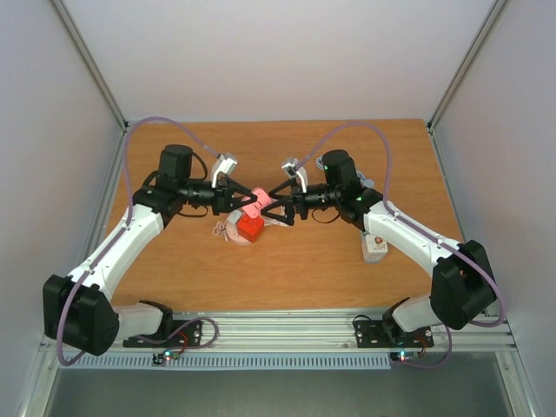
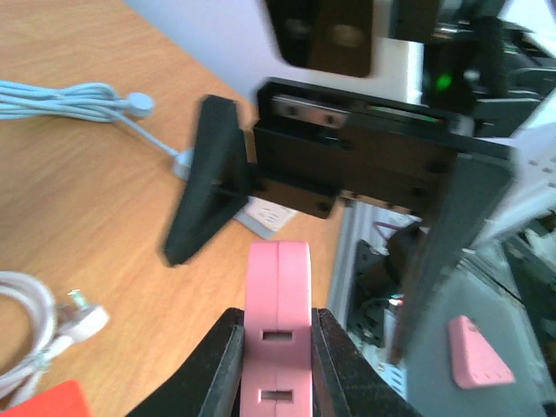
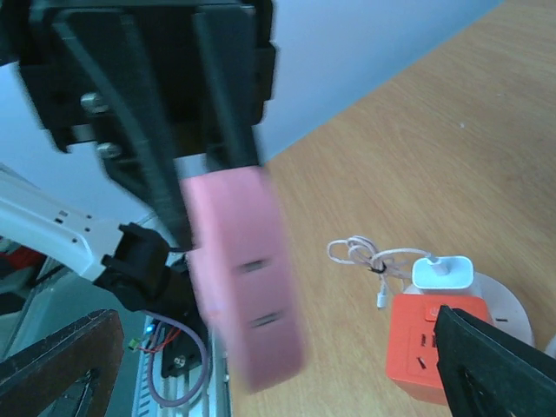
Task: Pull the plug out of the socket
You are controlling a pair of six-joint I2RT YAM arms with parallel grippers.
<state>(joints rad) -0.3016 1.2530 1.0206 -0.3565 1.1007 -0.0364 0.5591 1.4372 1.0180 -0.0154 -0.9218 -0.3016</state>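
Left wrist view: the pink socket [image 2: 278, 326] stands upright between the two black fingers [image 2: 217, 365] of the left pincer [image 2: 278, 314], which press its flat sides. Two slots show on its narrow face. The top external view puts it in the air over the middle of the table [image 1: 304, 269], where both arms meet.

The right pincer [image 1: 273, 206] faces it from the other side, spread wide. In the right wrist view its own fingers sit at the lower corners, well apart. The socket's free end is lined up between them and touches neither.

Below the socket, slightly nearer the arms' bases, an orange cube [image 1: 251, 228] rests on the table. A white plug [image 3: 442, 271] lies against the cube's far top edge; whether it is seated in the cube cannot be told. A thin white cable [image 3: 358, 254], coiled and tied, lies just beside the plug, on the cube's left in the top external view. Near the right arm's forearm a white adapter [image 1: 374, 247] sits on the table, well apart from the cube.
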